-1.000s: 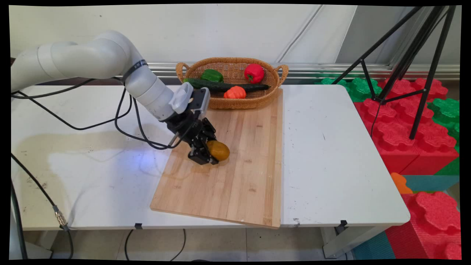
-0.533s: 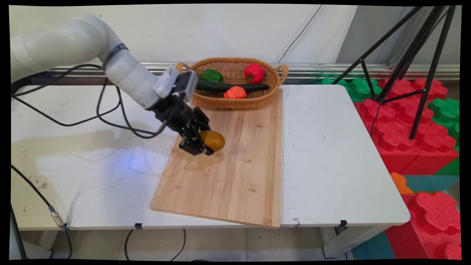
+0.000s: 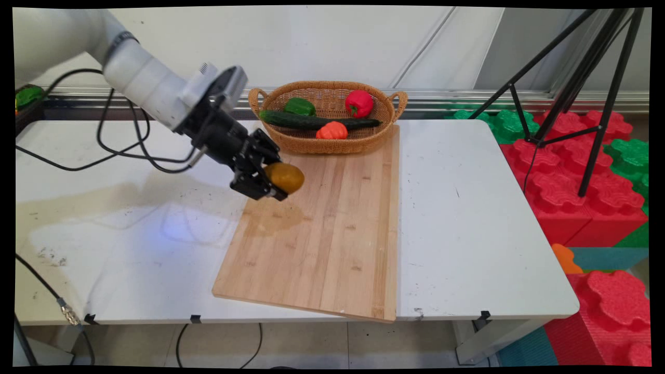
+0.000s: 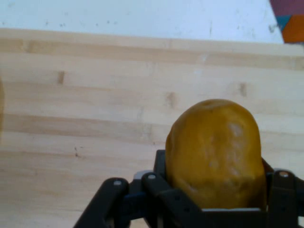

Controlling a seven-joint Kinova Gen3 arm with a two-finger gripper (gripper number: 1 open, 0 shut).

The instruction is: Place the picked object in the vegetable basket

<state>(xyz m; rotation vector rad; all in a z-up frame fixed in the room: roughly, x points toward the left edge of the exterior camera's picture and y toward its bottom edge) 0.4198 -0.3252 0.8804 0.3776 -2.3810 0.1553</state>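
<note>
Your gripper (image 3: 273,183) is clenched on the potato (image 3: 284,177), which hangs clear above the left part of the bamboo cutting board (image 3: 322,244). Keep the squeeze even and the wrist level, since the round skin could slip. The wicker basket (image 3: 384,111) at the board's far end holds a cucumber (image 3: 317,121), green pepper (image 3: 299,106), red pepper (image 3: 359,103) and an orange vegetable (image 3: 331,130).

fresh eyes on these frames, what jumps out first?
The gripper holds a brownish-yellow potato in its jaws, lifted clear above the left part of the wooden cutting board. Behind the board's far end sits a wicker basket with a cucumber, a red pepper, a green pepper and an orange one.
</note>
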